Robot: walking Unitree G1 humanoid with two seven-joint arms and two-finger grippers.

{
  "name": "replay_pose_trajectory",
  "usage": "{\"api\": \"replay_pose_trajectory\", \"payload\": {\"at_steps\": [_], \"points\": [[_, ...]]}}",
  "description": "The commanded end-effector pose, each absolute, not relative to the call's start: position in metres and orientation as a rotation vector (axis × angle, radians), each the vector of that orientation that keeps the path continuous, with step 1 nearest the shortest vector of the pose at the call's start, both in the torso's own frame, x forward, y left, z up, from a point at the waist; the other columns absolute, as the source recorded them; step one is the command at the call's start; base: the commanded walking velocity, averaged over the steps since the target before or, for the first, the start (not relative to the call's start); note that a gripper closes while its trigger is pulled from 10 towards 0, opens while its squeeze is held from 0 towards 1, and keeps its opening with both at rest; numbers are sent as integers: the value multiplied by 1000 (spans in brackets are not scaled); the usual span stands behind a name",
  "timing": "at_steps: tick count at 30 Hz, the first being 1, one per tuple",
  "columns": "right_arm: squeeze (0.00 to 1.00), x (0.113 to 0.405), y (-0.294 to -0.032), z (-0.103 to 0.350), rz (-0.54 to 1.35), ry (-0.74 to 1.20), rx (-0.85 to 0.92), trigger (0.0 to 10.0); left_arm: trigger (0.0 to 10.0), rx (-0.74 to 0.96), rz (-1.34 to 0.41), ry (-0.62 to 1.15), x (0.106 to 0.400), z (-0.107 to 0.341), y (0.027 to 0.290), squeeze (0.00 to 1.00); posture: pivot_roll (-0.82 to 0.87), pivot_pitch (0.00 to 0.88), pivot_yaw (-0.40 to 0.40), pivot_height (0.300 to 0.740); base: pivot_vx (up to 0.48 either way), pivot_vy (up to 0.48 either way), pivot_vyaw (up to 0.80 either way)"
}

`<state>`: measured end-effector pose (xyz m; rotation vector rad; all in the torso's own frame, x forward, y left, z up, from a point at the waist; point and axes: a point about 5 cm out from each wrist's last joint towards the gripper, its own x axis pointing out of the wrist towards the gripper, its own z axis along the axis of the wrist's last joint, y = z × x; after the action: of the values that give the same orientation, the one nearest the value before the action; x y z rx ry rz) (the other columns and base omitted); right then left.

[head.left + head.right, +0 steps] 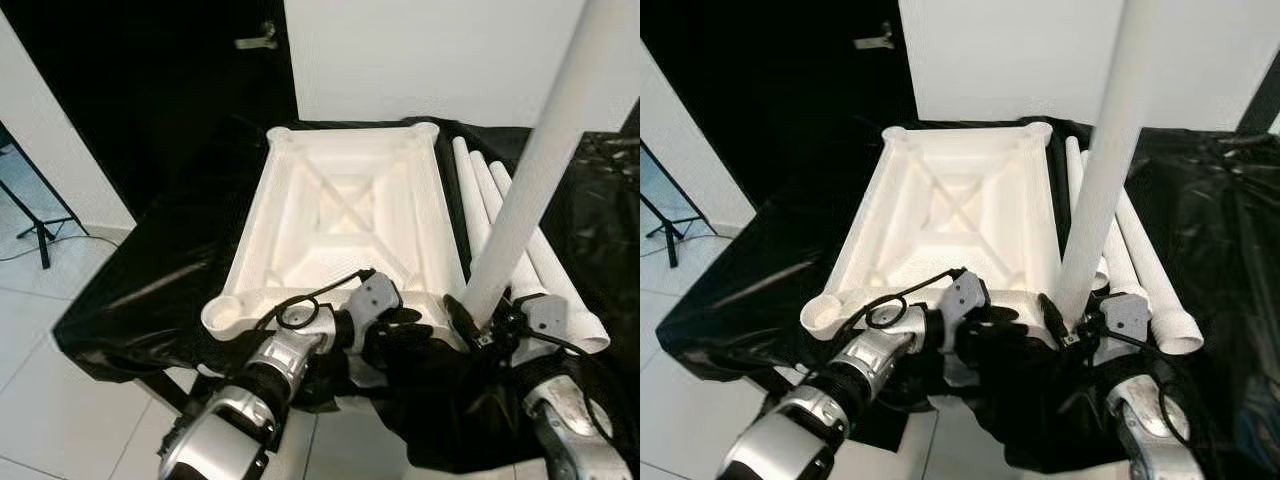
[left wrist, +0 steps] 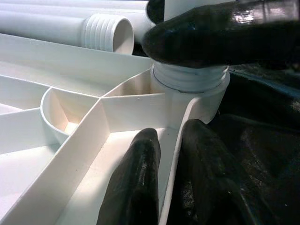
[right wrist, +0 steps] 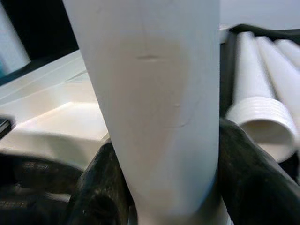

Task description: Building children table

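One white table top [image 1: 345, 215] lies upside down on the black-covered table [image 1: 150, 280]; the right gripper [image 1: 478, 322] clamps one upright table leg [image 1: 540, 165] at its near right corner socket [image 2: 197, 91]; the left gripper [image 1: 395, 330] pinches the top's near rim; three spare legs [image 1: 500, 215] lie just beside it.
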<state>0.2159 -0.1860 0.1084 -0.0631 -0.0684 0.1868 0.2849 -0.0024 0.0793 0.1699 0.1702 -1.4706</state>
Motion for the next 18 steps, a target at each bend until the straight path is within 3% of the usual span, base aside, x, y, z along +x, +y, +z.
{"api": "replay_pose_trajectory", "payload": {"at_steps": [1, 11, 12, 13, 14, 15, 16, 17, 18], "points": [[0, 212, -188, 98, 87, -26, -52, 0, 10000, 159, -1619, 368, 260, 47, 1, 0, 79, 0, 56, 740, 0, 0, 0], [0, 211, -191, 98, 48, -32, -60, 0, 10000, 160, -1613, 371, 261, 47, 2, 0, 80, 0, 50, 740, 0, 0, 0], [0, 212, -190, 98, 47, -32, -66, 431, 10000, 159, -1613, 369, 261, 47, 1, 0, 80, 0, 49, 740, 0, 0, 0], [0, 213, -190, 98, 50, -28, -71, 7137, 10000, 158, -1612, 368, 261, 47, 0, 0, 79, 0, 49, 740, 0, 0, 0], [0, 213, -190, 98, 50, -28, -71, 7137, 10000, 158, -1612, 368, 261, 47, 0, 0, 79, 0, 49, 740, 0, 0, 0], [0, 213, -190, 98, 54, -26, -76, 9020, 10000, 157, -1612, 368, 261, 47, 0, 0, 76, 0, 51, 740, 0, 0, 0], [0, 214, -190, 97, 70, -21, -65, 10000, 10000, 157, -1612, 368, 261, 47, 0, 0, 76, 0, 52, 740, 0, 0, 0], [1000, 214, -190, 98, 97, -27, -60, 10000, 10000, 158, -1611, 368, 261, 47, 1, 0, 73, 0, 54, 740, 0, 0, 0], [1000, 214, -190, 98, 97, -27, -60, 10000, 10000, 158, -1611, 368, 261, 47, 1, 0, 73, 0, 54, 740, 0, 0, 0]]}}
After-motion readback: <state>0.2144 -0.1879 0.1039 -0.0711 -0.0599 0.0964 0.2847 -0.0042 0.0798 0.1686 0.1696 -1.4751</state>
